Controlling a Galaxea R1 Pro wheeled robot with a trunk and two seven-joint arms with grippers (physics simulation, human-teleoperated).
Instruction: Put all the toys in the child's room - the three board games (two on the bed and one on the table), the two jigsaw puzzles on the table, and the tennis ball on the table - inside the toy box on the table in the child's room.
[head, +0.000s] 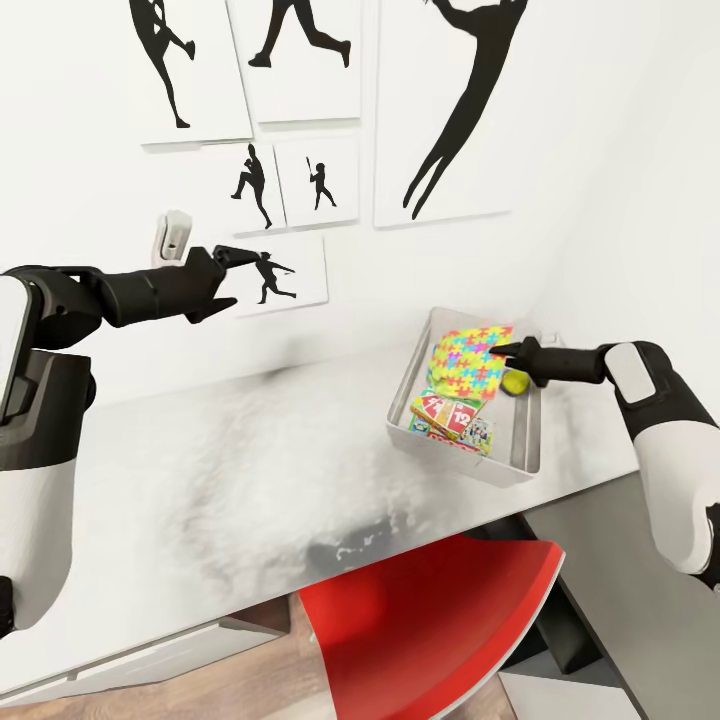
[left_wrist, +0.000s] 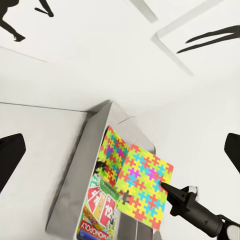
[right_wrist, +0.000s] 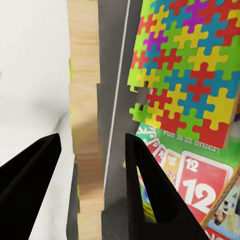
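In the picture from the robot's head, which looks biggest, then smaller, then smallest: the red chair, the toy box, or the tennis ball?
Biggest to smallest:
1. Red chair, though it sits nearest the camera, which helps it look big.
2. Toy box.
3. Tennis ball, clearly the smallest.

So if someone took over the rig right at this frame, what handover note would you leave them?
Left gripper: open, empty, held up near the wall, away from the table.
Right gripper: holding a jigsaw puzzle, over the toy box, fingers straddling the puzzle's edge in the wrist view.
In the box: one colourful jigsaw puzzle, board games including Monopoly and a red "12" one, and the tennis ball by the right gripper.
Done: one puzzle and the ball look boxed.
Left: put the held puzzle in the box and confirm all three board games are inside; I cannot count them with certainty.
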